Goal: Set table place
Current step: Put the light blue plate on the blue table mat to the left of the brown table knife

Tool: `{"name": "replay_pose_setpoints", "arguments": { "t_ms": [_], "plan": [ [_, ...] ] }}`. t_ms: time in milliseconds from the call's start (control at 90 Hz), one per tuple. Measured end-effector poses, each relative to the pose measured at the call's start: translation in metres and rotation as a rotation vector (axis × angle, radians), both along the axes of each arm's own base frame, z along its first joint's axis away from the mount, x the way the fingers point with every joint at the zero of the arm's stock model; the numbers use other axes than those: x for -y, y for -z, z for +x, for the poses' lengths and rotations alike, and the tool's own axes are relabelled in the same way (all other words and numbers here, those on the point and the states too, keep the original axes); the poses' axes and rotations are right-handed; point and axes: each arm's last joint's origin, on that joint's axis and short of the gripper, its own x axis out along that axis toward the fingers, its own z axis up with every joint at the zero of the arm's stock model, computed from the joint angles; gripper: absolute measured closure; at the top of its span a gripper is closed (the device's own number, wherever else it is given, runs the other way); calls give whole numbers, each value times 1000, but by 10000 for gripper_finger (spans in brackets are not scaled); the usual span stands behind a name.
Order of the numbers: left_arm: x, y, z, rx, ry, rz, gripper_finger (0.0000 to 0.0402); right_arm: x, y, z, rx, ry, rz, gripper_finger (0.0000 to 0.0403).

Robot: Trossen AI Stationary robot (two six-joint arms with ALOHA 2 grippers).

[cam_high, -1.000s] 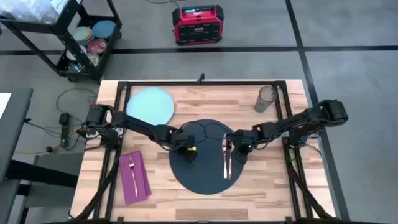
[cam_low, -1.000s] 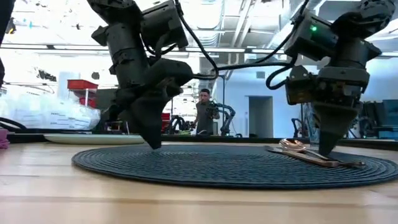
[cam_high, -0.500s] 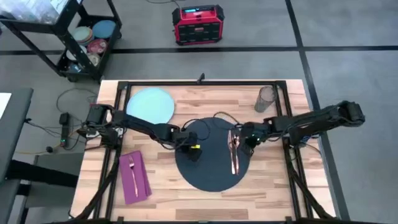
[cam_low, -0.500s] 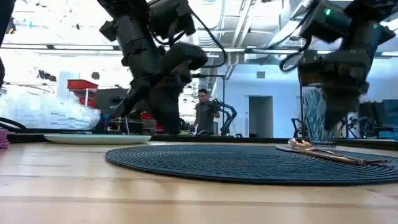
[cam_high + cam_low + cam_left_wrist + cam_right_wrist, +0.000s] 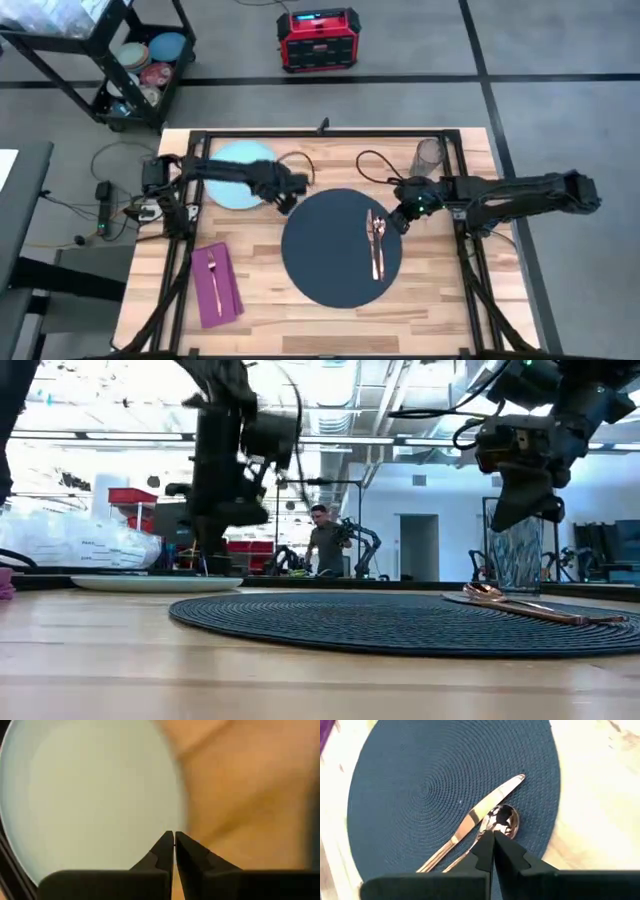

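Placemat (image 5: 335, 245), dark woven round, lies mid-table (image 5: 440, 300); copper knife (image 5: 479, 813) and spoon (image 5: 500, 820) rest on its right part. Right gripper (image 5: 398, 219) hovers above them, fingers together, empty. Left gripper (image 5: 286, 202), closed and empty, hangs at pale blue plate's (image 5: 232, 172) edge. Fork (image 5: 213, 278) lies on magenta napkin (image 5: 226, 300); tumbler (image 5: 428, 157) at far right.

I can't read any words, numbers or labels anywhere, not even on the red box (image 5: 317, 38).

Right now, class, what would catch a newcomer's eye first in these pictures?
The big dark round mat at the table's middle, with copper knife and spoon lying on its right part. Behind it to the left sits the pale blue plate, the left claw shut above its edge.
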Motion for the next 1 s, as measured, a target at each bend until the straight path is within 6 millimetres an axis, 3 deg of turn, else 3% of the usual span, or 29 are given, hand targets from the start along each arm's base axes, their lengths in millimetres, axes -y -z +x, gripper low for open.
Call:
{"name": "replay_pose_setpoints", "arguments": {
  "t_ms": [167, 267, 467, 589, 711, 900, 1000],
  "plan": [
    [-38, 25, -18, 107, -112, -149, 401, 0, 0, -1, -8, -3, 1, 403],
    [-53, 30, -15, 276, -156, -195, 401, 0, 0, -1, -10, -3, 1, 403],
    [-81, 17, 13, 752, -172, -215, 401, 0, 0, -1, -11, -3, 1, 403],
    [-93, 3, 21, 883, -203, -177, 401, 0, 1, -1, -17, -3, 2, 403],
    [-87, -11, 10, 826, -229, -169, 401, -1, 0, -3, -21, -4, 2, 403],
    [-50, -30, -36, 394, -326, -95, 401, 1, -2, -9, -38, 31, -22, 403],
    [-30, -31, -53, 268, -325, -113, 401, 1, -2, -10, -42, 30, -28, 403]
  ]
}}
